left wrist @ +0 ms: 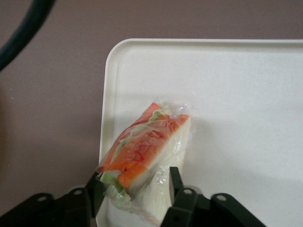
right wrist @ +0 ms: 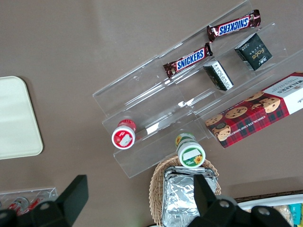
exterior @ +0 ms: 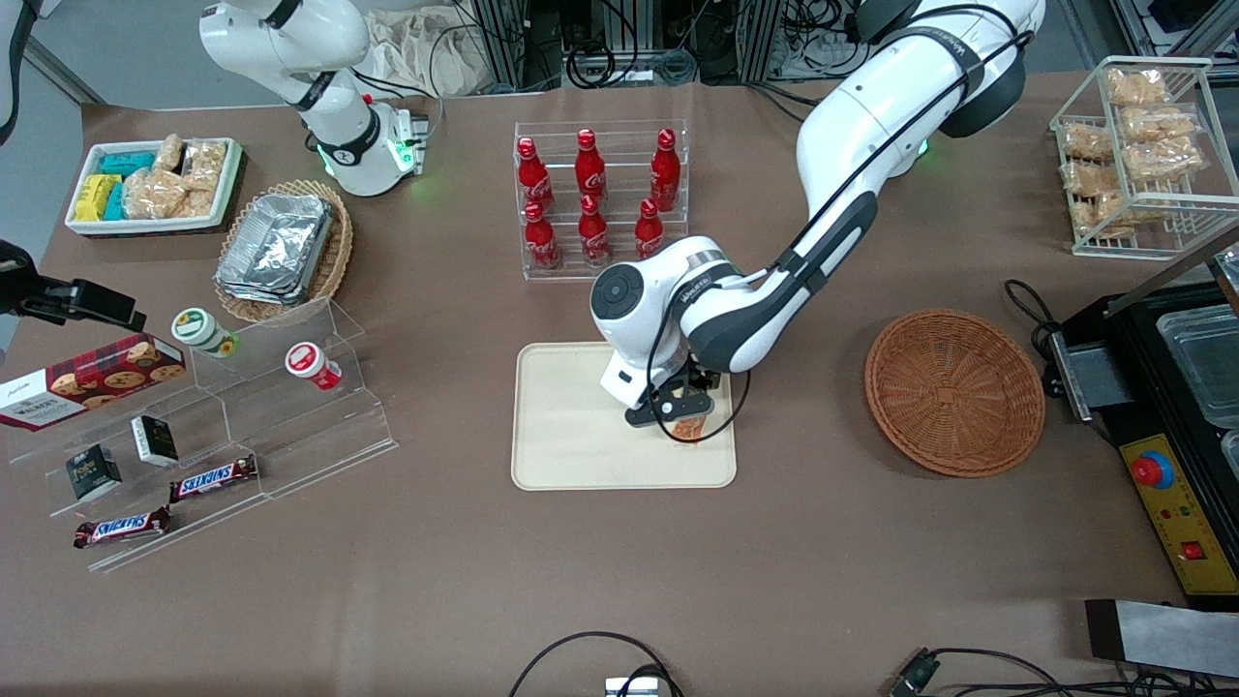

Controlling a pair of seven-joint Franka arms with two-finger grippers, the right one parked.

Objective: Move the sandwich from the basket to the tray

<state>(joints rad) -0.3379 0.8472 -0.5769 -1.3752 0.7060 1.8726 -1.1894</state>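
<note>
The sandwich [left wrist: 147, 146] is a wrapped wedge of white bread with orange and green filling at its edge. It lies over the tray's corner that faces the basket, and in the front view only its orange edge [exterior: 689, 430] shows under the wrist. My left gripper [left wrist: 135, 189] is opening above the sandwich, one black finger to each side of the wrap. It hangs low over the cream tray [exterior: 571, 436], whose surface [left wrist: 246, 94] also shows in the wrist view. The round reddish-brown basket [exterior: 953, 390] sits beside the tray toward the working arm's end, nothing in it.
A clear rack of red cola bottles [exterior: 592, 198] stands farther from the front camera than the tray. An acrylic step shelf [exterior: 242, 416] with snacks lies toward the parked arm's end. A black machine [exterior: 1162, 407] and a wire rack of snack bags [exterior: 1137, 145] stand past the basket.
</note>
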